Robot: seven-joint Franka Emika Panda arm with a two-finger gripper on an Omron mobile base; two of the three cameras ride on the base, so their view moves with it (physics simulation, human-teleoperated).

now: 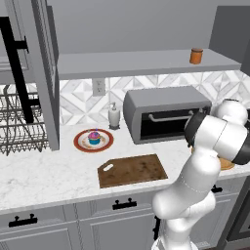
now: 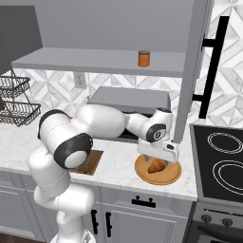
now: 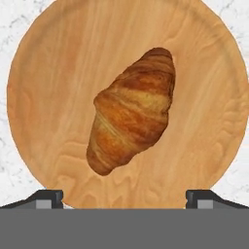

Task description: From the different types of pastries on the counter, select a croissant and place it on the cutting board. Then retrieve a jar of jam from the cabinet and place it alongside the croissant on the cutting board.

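Golden-brown and ridged, the croissant [image 3: 132,111] lies right under my hand camera, slantwise near the middle of a round tan wooden plate [image 3: 44,97]. My end effector [image 3: 124,198] hangs above it with its two dark fingertips [image 3: 46,198] spread wide, one at each lower corner of that view, released and holding nothing; neither tip touches the pastry. From the right base camera I see the end effector [image 2: 158,156] poised just over the croissant [image 2: 155,165] on the plate [image 2: 171,176], which sits on the white marble bench [image 2: 118,168] close to its front edge and just beside the black stovetop [image 2: 220,163].

Further along the bench, to the left of the plate, the dark brown cutting board [image 1: 131,170] lies flat with its handle slot toward the far left corner, and nothing rests on it. Behind the board on the left, a red-rimmed plate [image 1: 80,145] carries the cupcake [image 1: 94,138] with its blue wrapper and pink frosting. A white soap bottle [image 1: 114,116] stands by the tiled wall, and a grey toaster oven [image 1: 166,113] sits next to it.

Farthest off and higher up, the cabinet door [image 1: 46,73] stands open, and the orange jar of jam [image 1: 196,55] with its dark lid stands upright on the grey shelf [image 1: 141,62], toward its right end.
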